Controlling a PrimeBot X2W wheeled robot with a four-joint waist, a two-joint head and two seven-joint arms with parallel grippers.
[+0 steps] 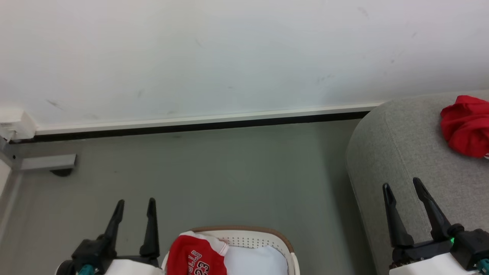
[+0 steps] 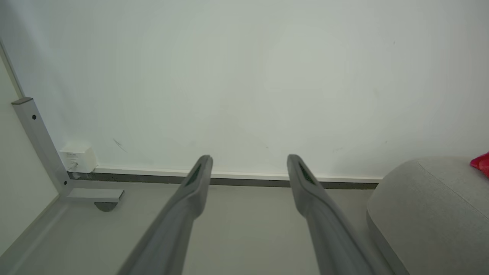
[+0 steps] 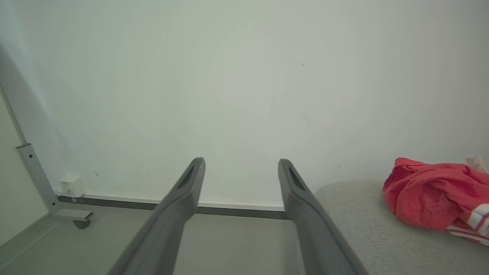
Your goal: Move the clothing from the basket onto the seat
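Observation:
The cream-white basket [image 1: 284,241] with a brown rim sits at the bottom centre of the head view. In it lies a red and white garment [image 1: 196,254] with "BULLS 23" lettering. A second red garment [image 1: 464,126] lies crumpled on the grey sofa seat [image 1: 401,152] at the right; it also shows as a red garment [image 3: 435,198] with striped trim on the seat [image 3: 366,229]. My left gripper [image 1: 135,206] is open and empty, left of the basket. My right gripper [image 1: 401,186] is open and empty, over the seat's left edge.
A white wall with a pale baseboard [image 1: 206,121] runs across the back. A grey metal frame foot [image 1: 47,162] and a small white box [image 1: 15,124] stand at the far left. Grey floor [image 1: 229,172] lies between basket, wall and sofa.

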